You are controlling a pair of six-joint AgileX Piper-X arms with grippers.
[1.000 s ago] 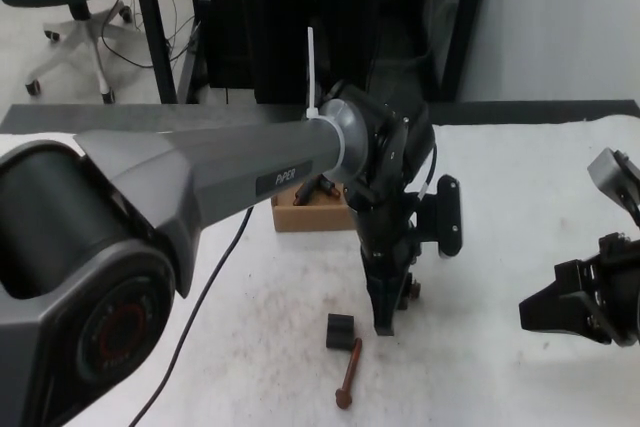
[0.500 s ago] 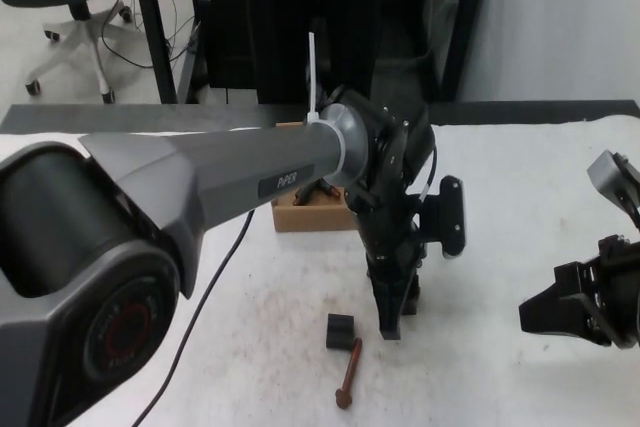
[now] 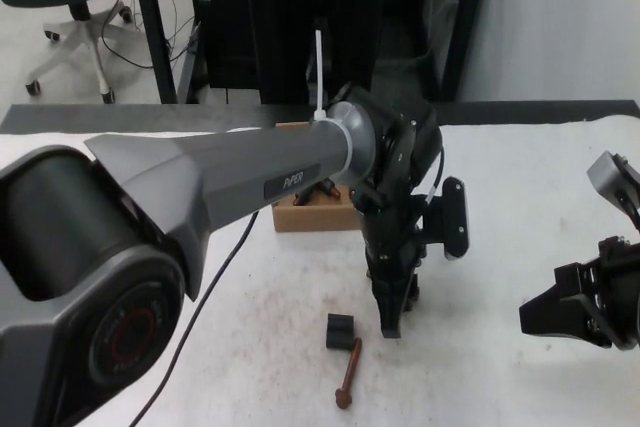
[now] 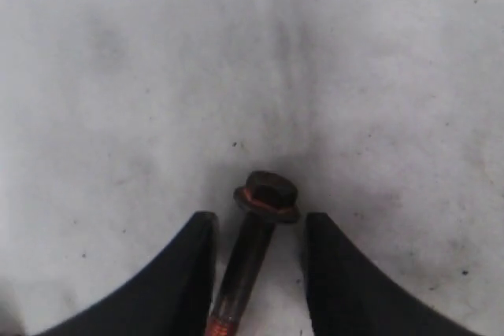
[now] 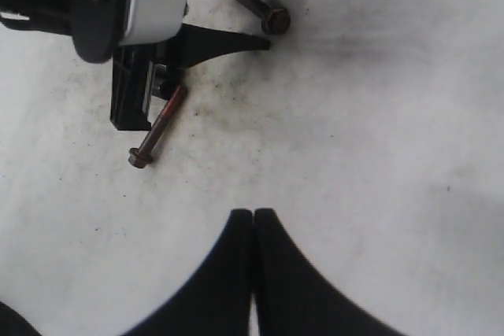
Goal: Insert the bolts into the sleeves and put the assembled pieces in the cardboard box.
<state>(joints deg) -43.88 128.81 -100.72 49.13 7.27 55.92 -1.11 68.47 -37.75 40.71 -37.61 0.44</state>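
The bolt that matters now lies flat on the white tabletop, with its flanged head pointing away from the wrist. The left claw stands over it. The two fingers are spread apart, one on each side of the shaft, and a strip of tabletop shows on both sides, so the claw is released and not yet gripping.

In the high view, the black sleeve sits on the tabletop at 9 o'clock from the tip of the left claw, just beside it. A second bolt lies at 6 o'clock from the sleeve, its threaded end near the sleeve and its head toward the camera. The cardboard box is at 11 o'clock from the claw, farther back and partly behind the arm. Some dark pieces lie in it, but I cannot tell what they are. The right claw hangs well apart at 3 o'clock, clenched with its tips touching and nothing between them.

I judge that the step in hand is the pickup of a bolt, before any insertion. The next move calls for closing the fingers squarely on the shaft, because a round shaft may roll away if only one finger meets it first. After that, the bolt must be lifted and lined up with the hole of the sleeve. The sleeve is loose and may slide, so the right claw could be needed to steady it.
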